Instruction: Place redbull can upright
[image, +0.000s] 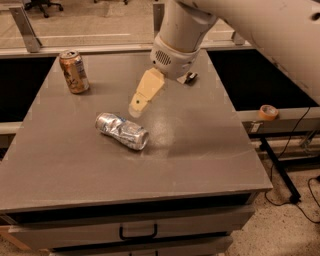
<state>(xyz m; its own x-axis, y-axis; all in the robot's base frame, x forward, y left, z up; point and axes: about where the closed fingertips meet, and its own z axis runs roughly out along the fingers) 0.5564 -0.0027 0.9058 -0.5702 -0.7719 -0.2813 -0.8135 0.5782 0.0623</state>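
Redbull can (122, 131) lies on its side near the middle of the grey surface (200, 150), which fills most of the view and carries both cans.

A white robot arm (260, 30) reaches in from the upper right and ends in a thick wrist over the rear half of the surface. Below the wrist hangs the tan tool (141, 96), slanting down toward the left of the view. Its tip sits just behind the fallen can and apart from it. It holds nothing, and whether it is open or closed cannot be told from this view.

The fallen can is slim and silver with blue markings. Its long axis runs from the rear left toward the front right, and its wall is crumpled and uneven.

It is probably empty, so light and easy to nudge or roll away on first contact. The thin aluminium would likely give under a hard squeeze, and the smooth metal may slip. The safest hold looks to be across the body, square to its long axis and around mid-length, leaving both ends free to tip it up. A dented base may make it stand unsteadily.

An orange-tan can (74, 71) stands upright near the far left corner, well apart. A small roll of tape (268, 112) rests off the surface to the right.
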